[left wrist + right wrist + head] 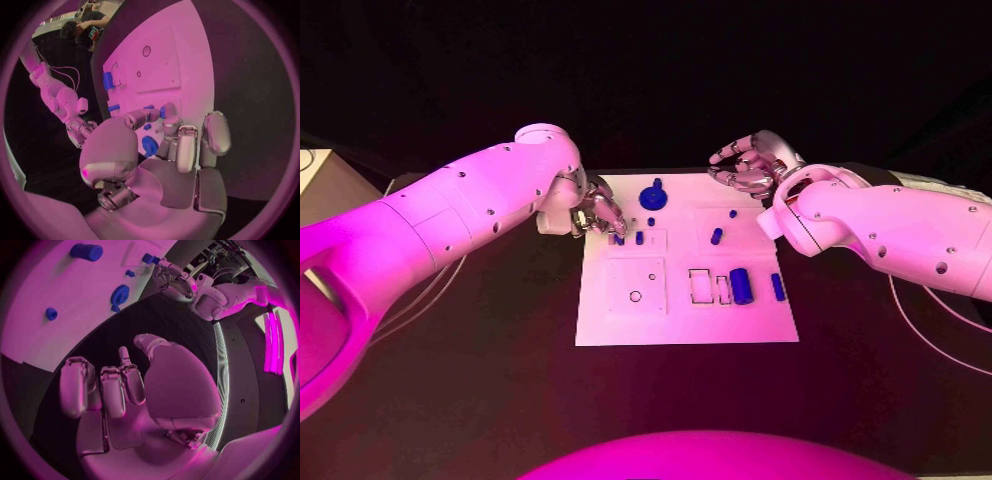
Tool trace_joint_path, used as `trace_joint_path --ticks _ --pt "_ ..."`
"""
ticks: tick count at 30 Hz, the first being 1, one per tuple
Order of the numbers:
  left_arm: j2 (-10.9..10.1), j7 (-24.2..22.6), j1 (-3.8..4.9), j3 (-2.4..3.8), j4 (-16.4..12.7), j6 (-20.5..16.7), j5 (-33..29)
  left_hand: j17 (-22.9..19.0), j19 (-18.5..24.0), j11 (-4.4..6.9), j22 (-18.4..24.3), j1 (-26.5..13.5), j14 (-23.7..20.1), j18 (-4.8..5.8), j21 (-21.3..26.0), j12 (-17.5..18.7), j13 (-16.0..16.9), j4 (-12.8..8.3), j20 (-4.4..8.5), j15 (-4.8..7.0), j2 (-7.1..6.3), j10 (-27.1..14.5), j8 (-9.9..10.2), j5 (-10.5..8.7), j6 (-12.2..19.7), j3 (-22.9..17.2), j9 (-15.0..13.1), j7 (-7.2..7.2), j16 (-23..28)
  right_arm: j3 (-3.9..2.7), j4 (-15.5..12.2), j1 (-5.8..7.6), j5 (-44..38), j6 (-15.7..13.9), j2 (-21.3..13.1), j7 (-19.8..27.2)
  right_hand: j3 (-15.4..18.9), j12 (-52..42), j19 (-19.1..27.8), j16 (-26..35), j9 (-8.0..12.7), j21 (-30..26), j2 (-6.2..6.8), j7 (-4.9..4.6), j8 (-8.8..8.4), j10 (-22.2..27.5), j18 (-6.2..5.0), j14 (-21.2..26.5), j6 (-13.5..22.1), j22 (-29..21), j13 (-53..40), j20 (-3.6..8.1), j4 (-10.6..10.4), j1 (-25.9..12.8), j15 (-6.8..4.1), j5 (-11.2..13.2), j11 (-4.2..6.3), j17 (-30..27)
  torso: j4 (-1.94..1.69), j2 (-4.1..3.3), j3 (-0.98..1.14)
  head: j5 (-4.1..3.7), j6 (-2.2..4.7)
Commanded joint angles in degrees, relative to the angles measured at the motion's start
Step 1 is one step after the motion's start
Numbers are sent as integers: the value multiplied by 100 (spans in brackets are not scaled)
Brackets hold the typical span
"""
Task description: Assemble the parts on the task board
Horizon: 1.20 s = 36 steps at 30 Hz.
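The white task board (pixel 687 320) lies mid-table. My left hand (pixel 596 215) hovers at the board's far left edge and pinches a small blue part (pixel 617 238) between thumb and a fingertip; the part (pixel 164 111) also shows in the left wrist view. A round blue part (pixel 653 198) sits just beyond that hand. Small blue pegs (pixel 717 236) stand mid-board. A thick blue cylinder (pixel 741 286) and a slimmer one (pixel 777 287) lie near the board's right side. My right hand (pixel 750 160) hangs above the far right corner, fingers curled in with nothing in them.
Rectangular and round recesses (pixel 701 285) mark the board's near half. Black table (pixel 488 370) surrounds the board. A pale box edge (pixel 322 185) sits at the far left. Cables (pixel 935 310) trail under my right arm.
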<state>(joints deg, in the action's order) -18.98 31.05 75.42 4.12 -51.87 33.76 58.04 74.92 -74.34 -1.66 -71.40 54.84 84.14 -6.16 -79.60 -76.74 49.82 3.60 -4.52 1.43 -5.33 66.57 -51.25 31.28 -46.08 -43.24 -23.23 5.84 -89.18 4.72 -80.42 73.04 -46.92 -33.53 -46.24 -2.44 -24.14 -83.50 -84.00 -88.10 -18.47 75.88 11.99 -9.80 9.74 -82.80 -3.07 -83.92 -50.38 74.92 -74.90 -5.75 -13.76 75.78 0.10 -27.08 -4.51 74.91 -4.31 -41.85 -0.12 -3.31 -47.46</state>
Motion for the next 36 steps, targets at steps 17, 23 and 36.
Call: trace_joint_path --ticks 17,23,36 --pt "38 0 0 -8 22 107 -14 1290 -40 19 -8 -3 482 98 -26 -30 12 -1472 8 43 67 49 14 56 -59 -1415 -4 -7 -35 -2 -5 -2 -53 54 6 37 -76 -28 -181 11 2 -5 56 -1 32 -37 -27 -507 28 260 -829 28 43 -13 -11 -43 -19 1105 1 -6 -4 -14 -24" --pt "75 -1 -7 -21 44 74 -6 1290 -36 20 -4 -3 483 97 -24 -29 12 -1473 9 44 68 49 17 63 -62 -1411 -5 -8 -35 -2 -12 -2 -55 50 -2 37 -76 -28 -181 11 2 -5 56 -1 32 -37 -27 -507 28 260 -829 28 43 -13 -11 -43 -19 1105 2 -12 -7 -22 -38" --pt "178 16 -36 -110 171 74 34 1293 -37 20 -5 -5 484 97 -25 -31 21 -1473 9 44 70 56 19 69 -65 -1405 -6 -8 -36 -2 -31 -1 -61 47 -19 35 -76 -28 -181 11 2 -5 56 -1 32 -37 -27 -507 28 260 -829 28 43 -13 -11 -43 -19 1105 1 -7 3 -45 -79"
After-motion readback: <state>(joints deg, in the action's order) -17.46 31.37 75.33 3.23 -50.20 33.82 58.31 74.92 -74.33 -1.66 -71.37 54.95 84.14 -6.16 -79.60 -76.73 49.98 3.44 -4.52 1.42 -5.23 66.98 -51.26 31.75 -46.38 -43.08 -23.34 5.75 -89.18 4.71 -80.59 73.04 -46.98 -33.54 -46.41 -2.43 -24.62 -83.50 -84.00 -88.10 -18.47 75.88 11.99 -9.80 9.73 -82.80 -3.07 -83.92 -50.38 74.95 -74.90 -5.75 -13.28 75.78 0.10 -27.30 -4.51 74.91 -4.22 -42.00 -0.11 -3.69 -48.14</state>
